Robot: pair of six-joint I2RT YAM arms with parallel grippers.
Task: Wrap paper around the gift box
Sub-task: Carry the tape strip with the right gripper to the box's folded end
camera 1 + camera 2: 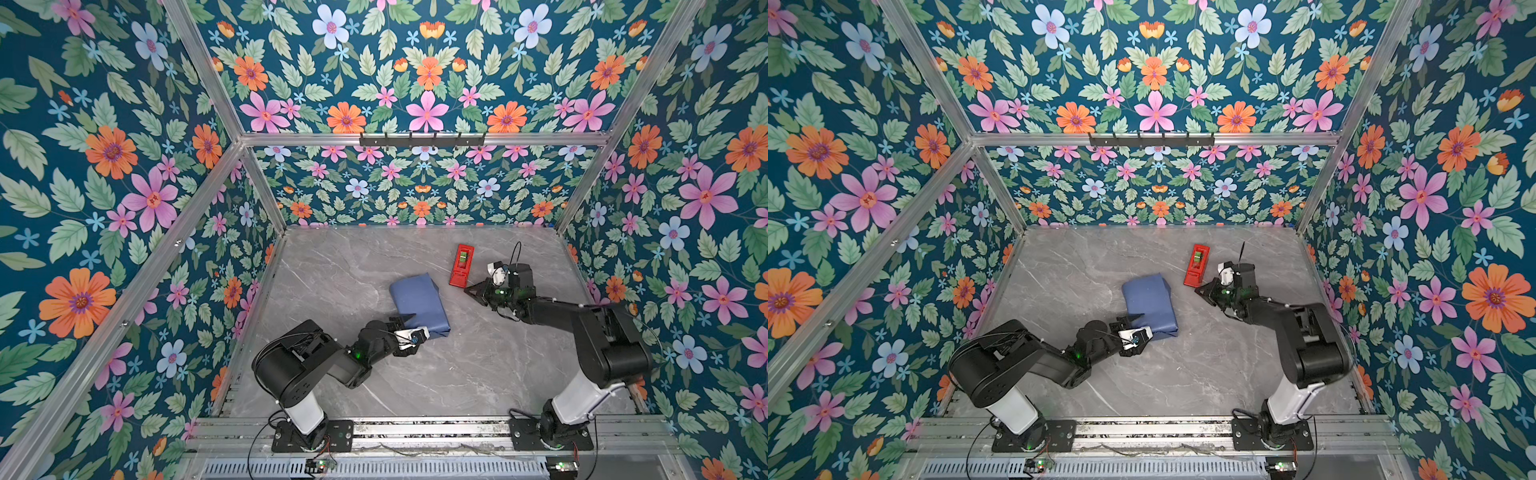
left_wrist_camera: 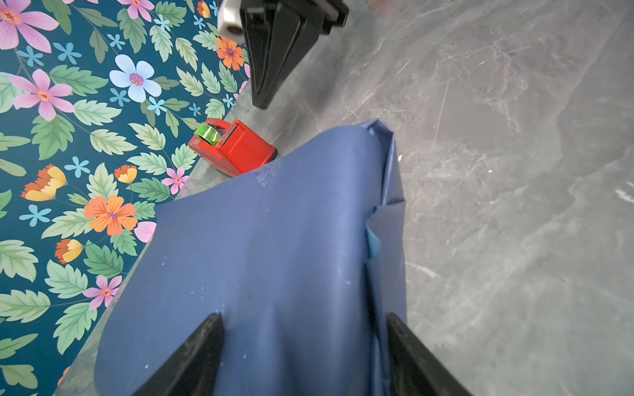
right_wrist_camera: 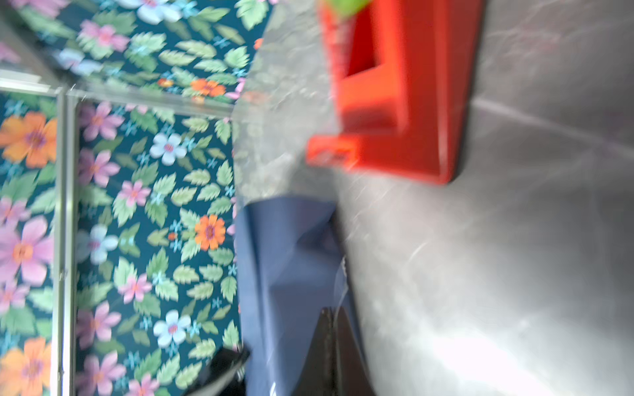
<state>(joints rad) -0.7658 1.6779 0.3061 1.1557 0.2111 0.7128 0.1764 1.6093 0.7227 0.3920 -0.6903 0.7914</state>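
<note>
Closest to my left wrist camera is my left gripper (image 2: 303,317), its two black fingers standing wide apart with the paper (image 2: 274,240) bulging up between them. One finger sits at the sheet's folded edge; past the other finger the sheet spreads on outward. I cannot tell whether those fingers press the bundle or merely straddle it.

The paper shows its darker slate-blue face outward, with a small sliver of lighter blue peeking from a fold at the side. It is folded over a boxy shape, so the gift box lies hidden inside it and none of the box's own surface shows. In both top views the wrapped bundle rests near the middle of the grey marbled table (image 1: 332,257). My left gripper meets it at its near end, by the corner toward my left arm.

My right gripper (image 1: 468,289) is clenched, fingers pressed together. The right wrist view is blurred, and I can make out nothing between them. Its tip is just beside the near end of the red tape dispenser (image 1: 461,266); I cannot tell whether it touches. The dispenser lies on the table behind and to the right of the bundle, apart from it, with a green roll of tape (image 2: 207,133) seated in it.
</note>
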